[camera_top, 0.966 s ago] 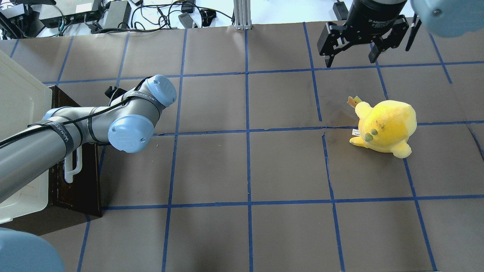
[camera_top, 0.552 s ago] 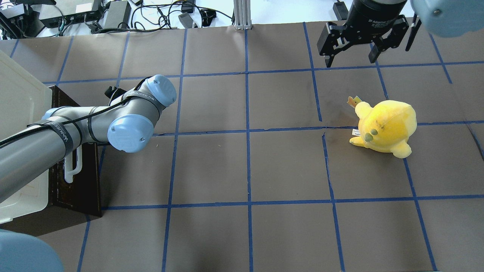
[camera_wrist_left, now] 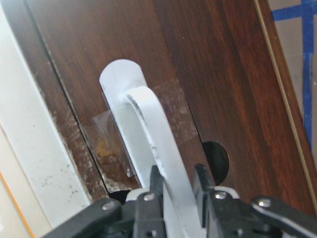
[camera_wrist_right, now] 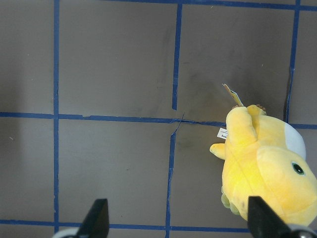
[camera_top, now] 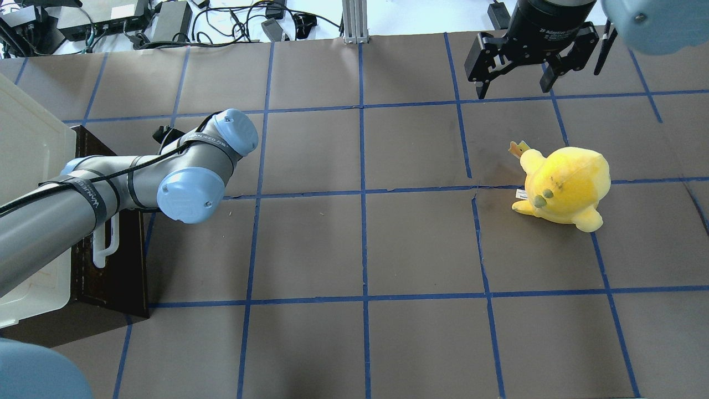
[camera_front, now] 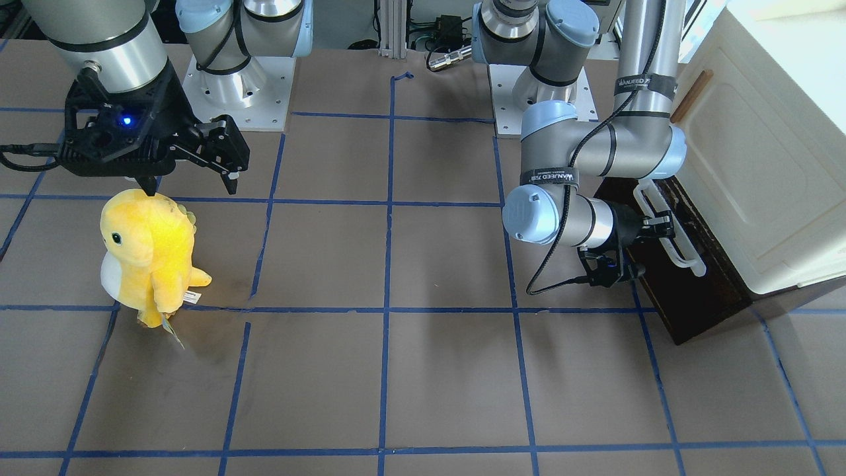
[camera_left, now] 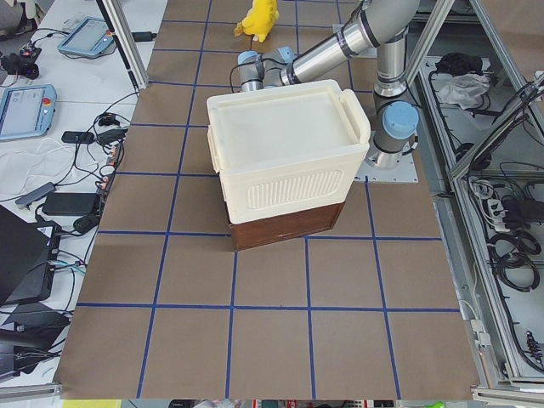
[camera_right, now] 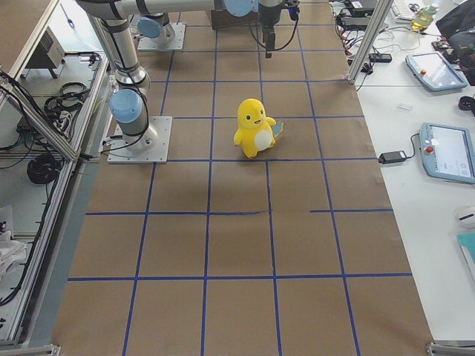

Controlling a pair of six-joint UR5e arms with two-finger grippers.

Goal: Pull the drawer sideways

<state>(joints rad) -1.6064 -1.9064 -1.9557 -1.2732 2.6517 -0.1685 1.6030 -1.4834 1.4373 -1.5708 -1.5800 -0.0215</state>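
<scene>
The drawer (camera_front: 691, 291) has a dark brown wooden front and a long white bar handle (camera_front: 669, 233), and sits at the foot of a cream cabinet. In the overhead view the front (camera_top: 119, 271) and the handle (camera_top: 104, 246) lie partly under my left arm. My left gripper (camera_wrist_left: 178, 182) is shut on the handle (camera_wrist_left: 148, 124), one finger on each side of the bar; it also shows in the front-facing view (camera_front: 657, 223). My right gripper (camera_top: 513, 91) is open and empty, hovering above the table far from the drawer (camera_front: 192, 188).
A yellow plush toy (camera_top: 562, 185) stands on the table near the right gripper, and shows in the right wrist view (camera_wrist_right: 267, 168). The cream cabinet (camera_front: 760, 165) with a small brown door handle (camera_front: 691, 96) stands over the drawer. Blue tape lines grid the brown table.
The left arm's elbow has crept slightly to the left. The drawer front, the right arm and the plush look unchanged.
</scene>
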